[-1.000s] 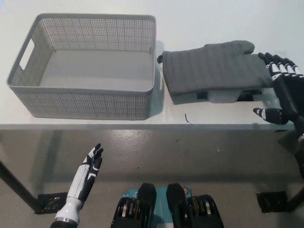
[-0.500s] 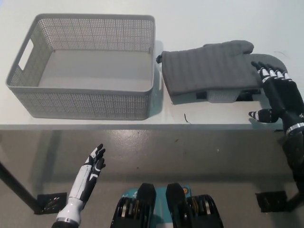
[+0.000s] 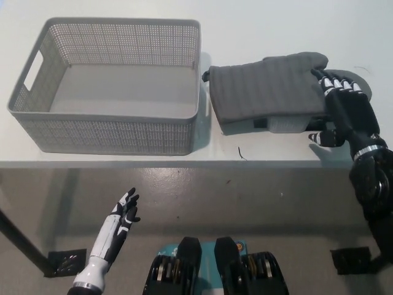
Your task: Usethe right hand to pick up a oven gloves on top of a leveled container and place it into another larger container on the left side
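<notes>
Since the earlier frames the right hand has slid leftward, its spread fingers now over the right end of one grey oven glove, holding nothing. That glove lies on a low container just right of one empty grey basket on the white surface. Open surface lies behind both. Below the front edge, the left hand hangs open.

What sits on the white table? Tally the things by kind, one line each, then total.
Basket: 1, grey, empty
Oven glove: 1, grey
Low container under the glove: 1, mostly hidden
Total: 3
</notes>
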### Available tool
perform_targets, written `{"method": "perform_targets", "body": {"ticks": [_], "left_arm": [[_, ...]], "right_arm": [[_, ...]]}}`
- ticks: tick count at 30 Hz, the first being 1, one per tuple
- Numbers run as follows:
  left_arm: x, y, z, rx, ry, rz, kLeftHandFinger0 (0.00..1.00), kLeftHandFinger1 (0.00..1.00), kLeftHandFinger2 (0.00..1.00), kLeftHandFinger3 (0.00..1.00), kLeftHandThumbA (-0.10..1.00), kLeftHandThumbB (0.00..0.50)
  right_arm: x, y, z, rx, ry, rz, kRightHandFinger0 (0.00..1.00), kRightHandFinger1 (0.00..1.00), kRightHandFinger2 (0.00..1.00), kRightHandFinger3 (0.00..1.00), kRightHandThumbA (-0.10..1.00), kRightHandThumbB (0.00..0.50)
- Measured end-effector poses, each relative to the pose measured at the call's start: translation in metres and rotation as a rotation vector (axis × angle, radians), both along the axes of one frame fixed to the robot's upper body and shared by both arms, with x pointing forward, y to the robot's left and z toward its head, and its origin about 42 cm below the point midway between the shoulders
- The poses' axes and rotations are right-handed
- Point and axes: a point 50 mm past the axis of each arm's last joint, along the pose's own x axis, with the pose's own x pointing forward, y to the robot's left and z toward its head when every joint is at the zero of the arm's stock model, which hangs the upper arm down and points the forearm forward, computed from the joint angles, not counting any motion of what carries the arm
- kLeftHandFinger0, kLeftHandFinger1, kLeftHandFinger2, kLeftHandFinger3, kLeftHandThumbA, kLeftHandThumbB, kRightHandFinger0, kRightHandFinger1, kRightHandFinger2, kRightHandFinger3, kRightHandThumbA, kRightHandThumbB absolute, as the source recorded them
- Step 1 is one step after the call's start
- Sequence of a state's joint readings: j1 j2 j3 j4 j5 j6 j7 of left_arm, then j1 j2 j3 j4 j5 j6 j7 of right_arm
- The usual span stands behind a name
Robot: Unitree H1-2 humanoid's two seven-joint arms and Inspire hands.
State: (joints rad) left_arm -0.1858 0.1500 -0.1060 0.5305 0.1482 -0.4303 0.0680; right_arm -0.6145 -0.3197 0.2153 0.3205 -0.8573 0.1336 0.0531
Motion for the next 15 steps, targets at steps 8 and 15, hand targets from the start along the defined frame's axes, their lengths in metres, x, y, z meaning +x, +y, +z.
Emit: {"method": "perform_targets", "body": {"ticks": [8,15], "left_arm": [[0.0,0.001,-0.001,0.006,0.003,-0.005,0.8,0.92,0.92,1.0,1.0,0.48],[0.0,0.002,0.0,0.011,0.002,-0.004,0.8,0.9,0.9,1.0,1.0,0.46]], "right_arm": [[0.017,-0.002,-0.01,-0.029,0.059,-0.027,1.0,1.0,1.0,1.0,1.0,0.227],[0.025,-0.007,-0.021,-0.045,0.083,-0.056,1.0,1.0,1.0,1.0,1.0,0.253]]}}
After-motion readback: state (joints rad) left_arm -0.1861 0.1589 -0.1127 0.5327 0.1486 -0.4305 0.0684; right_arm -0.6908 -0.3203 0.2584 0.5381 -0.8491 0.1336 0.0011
